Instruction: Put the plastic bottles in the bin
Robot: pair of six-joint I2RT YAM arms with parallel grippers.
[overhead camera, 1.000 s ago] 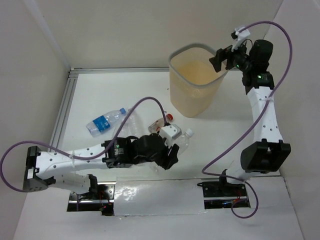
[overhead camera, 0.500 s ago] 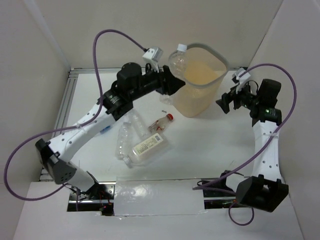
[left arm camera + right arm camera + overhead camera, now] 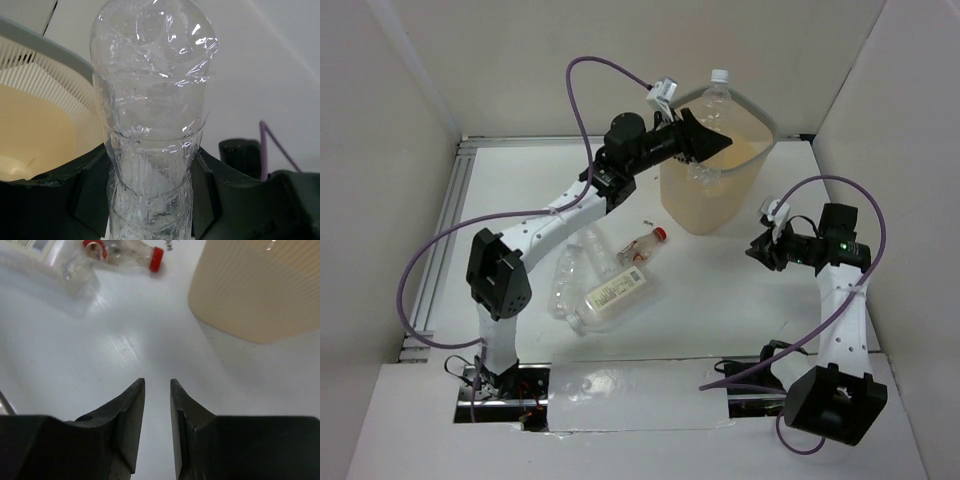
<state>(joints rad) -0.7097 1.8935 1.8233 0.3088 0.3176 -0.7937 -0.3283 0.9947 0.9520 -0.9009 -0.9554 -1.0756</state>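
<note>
My left gripper (image 3: 710, 140) is shut on a clear crinkly plastic bottle (image 3: 715, 100) with a white cap, held upright above the mouth of the bin (image 3: 680, 205). In the left wrist view that bottle (image 3: 150, 100) fills the space between the black fingers (image 3: 90, 195), with the bin's pale rim (image 3: 45, 47) behind on the left. My right gripper (image 3: 757, 250) hangs low over the table to the right of the bin. Its jaws (image 3: 157, 382) stand a narrow gap apart with nothing between them. More bottles lie left of centre: a red-capped one (image 3: 642, 246) and a white-labelled one (image 3: 610, 297).
Crumpled clear bottles (image 3: 575, 262) lie beside the labelled one. The right wrist view shows the bin's ribbed wall (image 3: 250, 285) ahead on the right and the red-capped bottle (image 3: 130, 252) far ahead. Side walls and a metal rail (image 3: 445, 230) edge the table.
My left arm has carried the bottle up from among the bottles left of the bin to above its mouth. My right gripper has dropped lower, away from the bin, and its jaws have narrowed from wide open.
</note>
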